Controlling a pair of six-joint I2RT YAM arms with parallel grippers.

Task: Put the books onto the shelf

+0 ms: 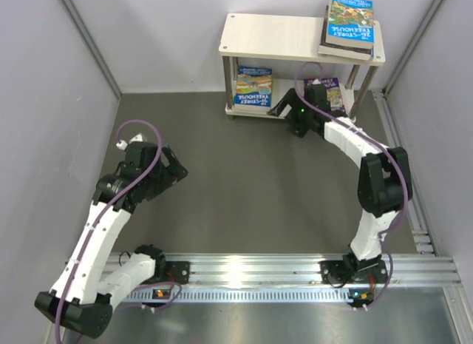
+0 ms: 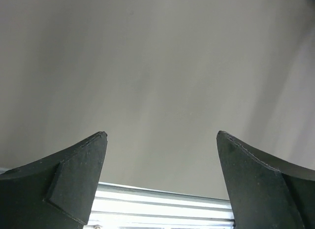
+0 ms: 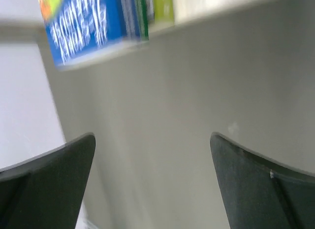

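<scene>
The shelf (image 1: pixel 273 35) stands at the back of the table, cream boards on silver posts. A stack of books (image 1: pixel 349 22) lies on the right end of its top board, a blue cover uppermost. On the lower board lie a blue book (image 1: pixel 253 88) at the left and a purple one (image 1: pixel 334 91) at the right. My right gripper (image 1: pixel 283 107) is open and empty just in front of the lower board, between those two. Its wrist view shows the blue book (image 3: pixel 93 27) beyond the open gripper (image 3: pixel 152 140). My left gripper (image 1: pixel 176 171) is open and empty over the bare table (image 2: pixel 157 66) at the left.
Grey walls close in on the left and right of the dark table (image 1: pixel 251 181). An aluminium rail (image 1: pixel 295 268) carrying both arm bases runs along the near edge; it also shows as a rail (image 2: pixel 162 204) in the left wrist view. A metal strip (image 1: pixel 414 211) lines the right side.
</scene>
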